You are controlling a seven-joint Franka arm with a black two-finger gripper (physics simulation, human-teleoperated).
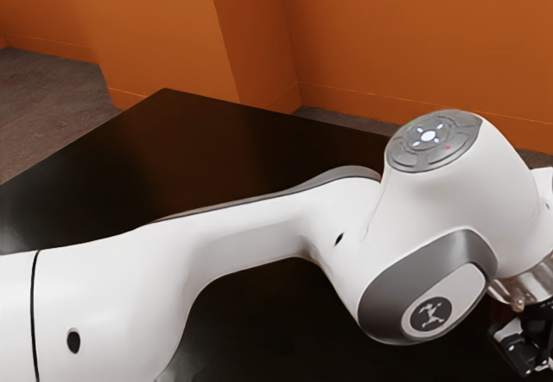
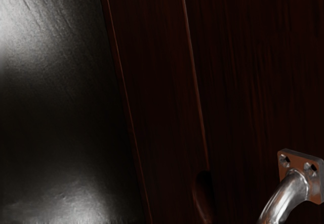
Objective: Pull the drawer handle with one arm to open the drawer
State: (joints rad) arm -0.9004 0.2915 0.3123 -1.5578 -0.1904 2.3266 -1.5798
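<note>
Orange walls (image 1: pixel 415 28) are seen behind a black table (image 1: pixel 173 157), over which the white arm (image 1: pixel 259 244) is stretched. The dark wooden drawer front (image 2: pixel 243 82) is viewed close, its metal handle (image 2: pixel 291 196) off to one side of the camera. Whether the gripper (image 1: pixel 523 347) is apart or together cannot be told. If the handle is caught off-centre, a slip is likely.

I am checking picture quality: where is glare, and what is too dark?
Wrist view: pale glare on the black surface, the wooden drawer front is very dark, the metal handle catches bright highlights. Exterior view: evenly lit, a soft sheen on the black table.
</note>
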